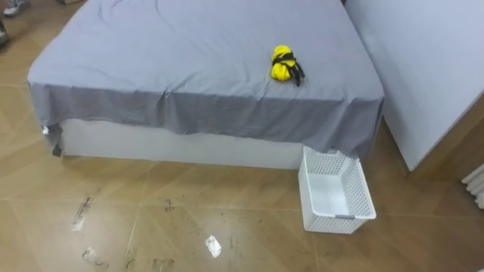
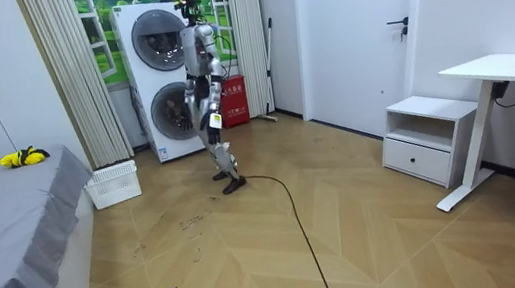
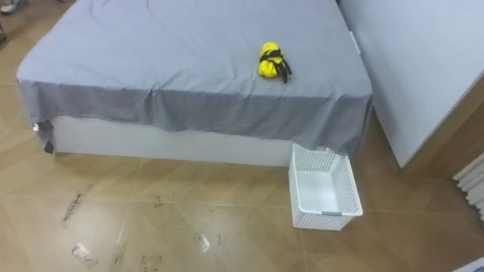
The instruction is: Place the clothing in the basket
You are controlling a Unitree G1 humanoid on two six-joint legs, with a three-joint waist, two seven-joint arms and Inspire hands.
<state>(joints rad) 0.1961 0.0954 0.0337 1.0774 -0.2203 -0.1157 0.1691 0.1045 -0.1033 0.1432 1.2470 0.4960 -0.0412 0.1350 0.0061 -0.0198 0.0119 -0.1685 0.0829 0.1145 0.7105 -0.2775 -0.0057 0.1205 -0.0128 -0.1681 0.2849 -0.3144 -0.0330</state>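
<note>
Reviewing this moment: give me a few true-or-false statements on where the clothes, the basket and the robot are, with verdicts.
1. The yellow and black clothes bundle lies on the bed. True.
2. The white basket stands on the bed. False: it stands on the floor by the bed's corner.
3. The basket already holds clothes. False: nothing lies inside it.
4. The robot stands by the stacked washing machines, some way from the bed. True.
</note>
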